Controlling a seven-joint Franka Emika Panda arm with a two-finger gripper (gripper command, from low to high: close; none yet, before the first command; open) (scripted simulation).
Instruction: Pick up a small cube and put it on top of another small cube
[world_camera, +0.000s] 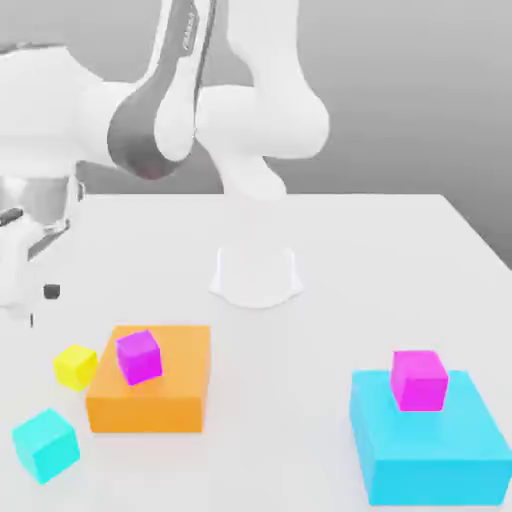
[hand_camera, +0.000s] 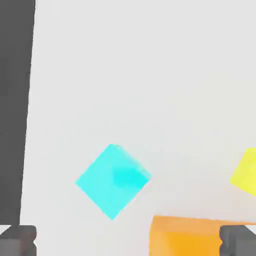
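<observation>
The small yellow cube (world_camera: 75, 366) looks rigid and light, with flat plain faces that should sit square between two pads. A hold across two opposite side faces, at mid-height, seems the safest; its smooth skin may slip if pinched near a corner. It is bright yellow all over and far smaller than the orange block (world_camera: 152, 385), whose side it rests just beside, possibly touching. It lies on the table (world_camera: 330, 250) near the edge at the exterior view's left, with the small cyan cube (world_camera: 46, 444) nearer the front corner. The pinkish-magenta cube (world_camera: 418, 379), about the same size, sits on the cyan block (world_camera: 425, 440) towards the opposite front corner. The gripper (hand_camera: 128, 241) hangs above the table with its jaws spread wide, holding nothing.
</observation>
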